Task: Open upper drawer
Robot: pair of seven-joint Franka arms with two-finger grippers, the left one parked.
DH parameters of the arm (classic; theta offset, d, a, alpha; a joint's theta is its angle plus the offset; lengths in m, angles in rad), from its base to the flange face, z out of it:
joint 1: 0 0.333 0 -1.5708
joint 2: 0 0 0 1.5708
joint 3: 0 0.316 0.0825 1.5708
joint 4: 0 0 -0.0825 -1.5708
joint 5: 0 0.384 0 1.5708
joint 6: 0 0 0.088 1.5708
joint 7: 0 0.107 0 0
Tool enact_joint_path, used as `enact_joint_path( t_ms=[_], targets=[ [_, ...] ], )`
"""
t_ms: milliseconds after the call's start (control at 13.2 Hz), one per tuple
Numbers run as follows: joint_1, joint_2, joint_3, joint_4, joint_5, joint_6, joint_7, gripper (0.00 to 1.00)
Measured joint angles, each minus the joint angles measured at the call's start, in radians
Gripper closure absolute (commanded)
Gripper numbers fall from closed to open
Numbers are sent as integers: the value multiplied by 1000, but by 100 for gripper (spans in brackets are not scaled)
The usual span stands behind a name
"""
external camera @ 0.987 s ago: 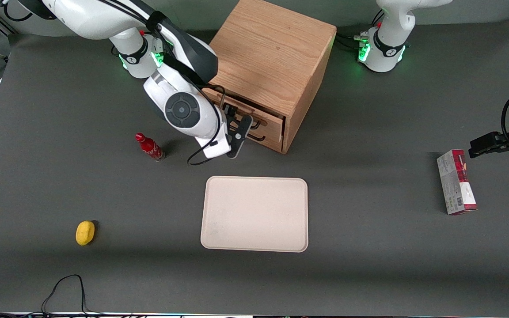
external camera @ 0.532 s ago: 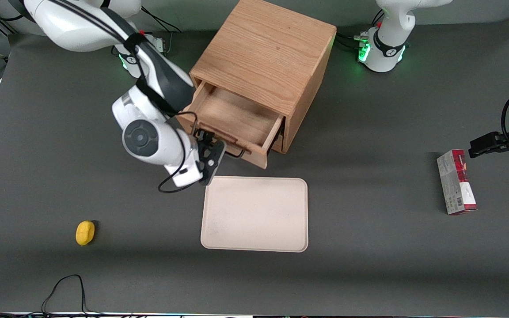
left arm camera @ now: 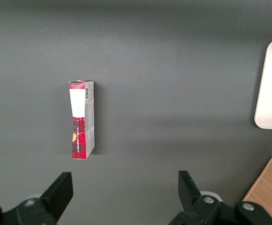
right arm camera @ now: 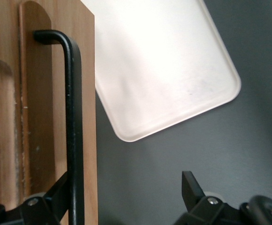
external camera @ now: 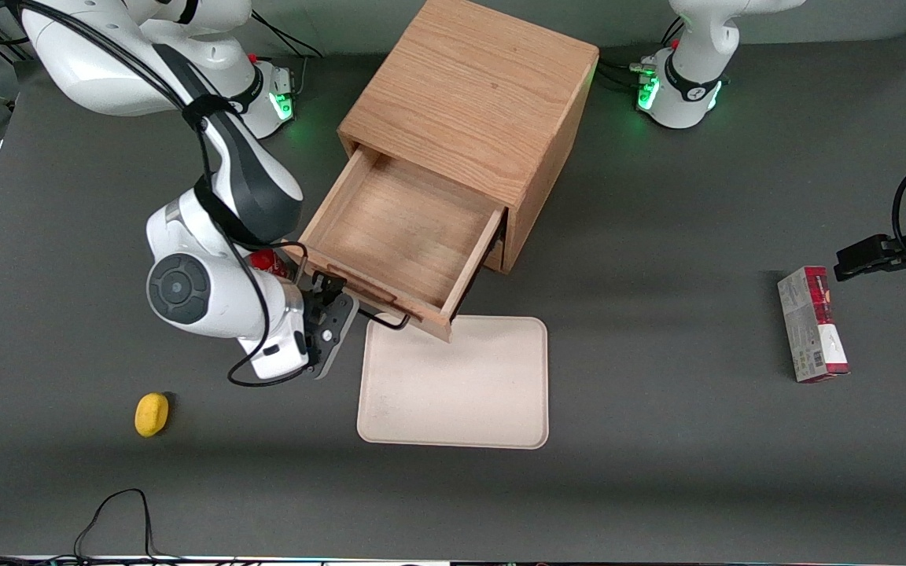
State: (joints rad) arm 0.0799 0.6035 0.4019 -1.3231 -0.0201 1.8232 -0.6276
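Note:
The upper drawer (external camera: 398, 232) of the oak cabinet (external camera: 476, 94) stands pulled far out, with nothing inside. Its front (external camera: 370, 292) overhangs the near corner of the tray. Its black bar handle (external camera: 390, 321) shows close up in the right wrist view (right arm camera: 73, 117), against the drawer front (right arm camera: 37, 117). My right gripper (external camera: 336, 313) is at the handle's end, nearer the front camera than the cabinet. In the right wrist view the gripper (right arm camera: 125, 187) is open. One finger (right arm camera: 61, 187) lies against the bar and the other stands well apart. The lower drawer is hidden under the upper one.
A beige tray (external camera: 453, 385) lies nearer the front camera than the cabinet and also shows in the right wrist view (right arm camera: 164, 70). A red bottle (external camera: 264, 259) is mostly hidden by my arm. A yellow lemon (external camera: 152, 413) lies toward the working arm's end. A red-and-white box (external camera: 811, 324) lies toward the parked arm's end.
The upper drawer has slid from almost closed to far out. My right gripper has moved with the handle, toward the front camera.

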Motion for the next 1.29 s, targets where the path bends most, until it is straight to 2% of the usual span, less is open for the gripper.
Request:
enact_joint_path(
  t_ms=[456, 759, 987, 1139, 1291],
  targets=[
    [0, 11, -15, 96, -22, -7, 1, 0],
    [2, -59, -34, 151, -11, -97, 36, 0],
    [4, -189, -178, 139, 114, -227, 173, 0],
    [-1, -302, -279, 46, 140, -277, 305, 0],
    [-3, -451, -354, -133, 141, -276, 519, 0]
  ],
)
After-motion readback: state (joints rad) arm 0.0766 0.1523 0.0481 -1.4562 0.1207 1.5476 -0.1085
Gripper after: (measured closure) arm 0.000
